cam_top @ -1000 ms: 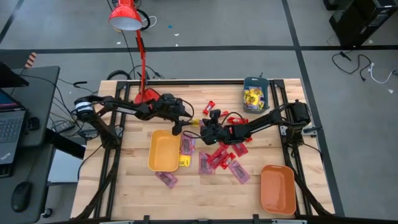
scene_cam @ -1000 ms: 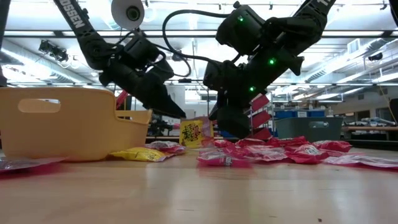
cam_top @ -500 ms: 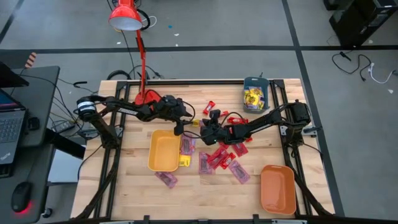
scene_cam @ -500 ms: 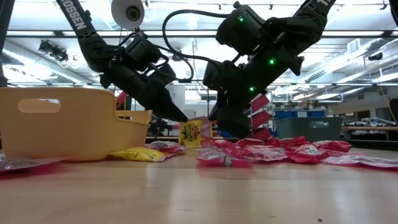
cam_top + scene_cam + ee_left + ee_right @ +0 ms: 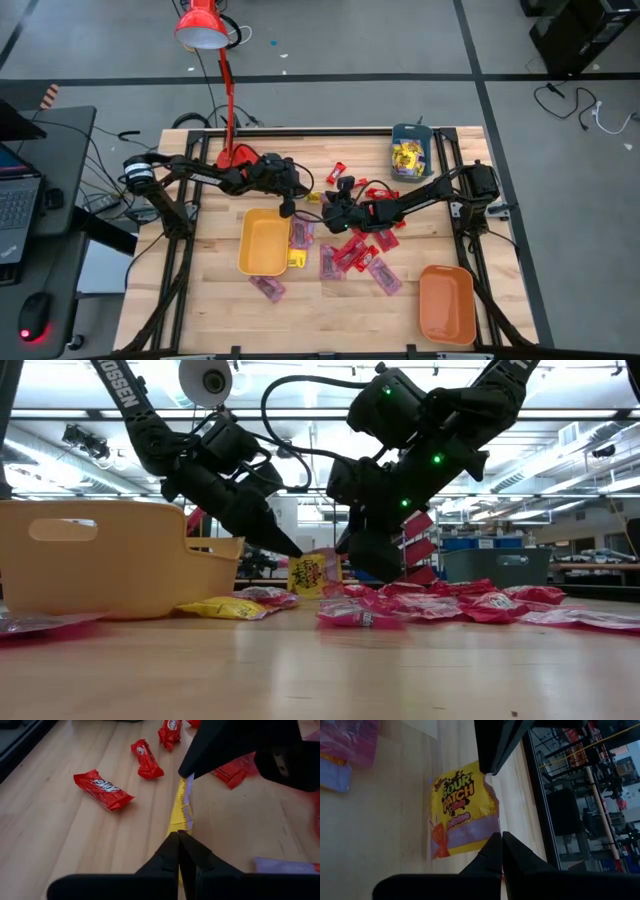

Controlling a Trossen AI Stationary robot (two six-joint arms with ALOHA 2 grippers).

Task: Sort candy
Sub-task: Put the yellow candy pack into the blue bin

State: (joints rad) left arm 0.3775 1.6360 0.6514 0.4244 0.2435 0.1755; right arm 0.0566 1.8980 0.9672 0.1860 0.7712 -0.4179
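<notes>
- A yellow packet (image 5: 462, 812) is pinched upright between left gripper (image 5: 178, 837) and right gripper (image 5: 499, 837).
- Red sweets (image 5: 103, 789) and a yellow tray (image 5: 100, 555) are seen nearby.

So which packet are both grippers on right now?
Start at the yellow tray on the table's left half. Just beyond its far right corner, the left gripper and right gripper meet, both shut on one yellow packet. It stands on edge off the wood; the other candy lies flat.
</notes>
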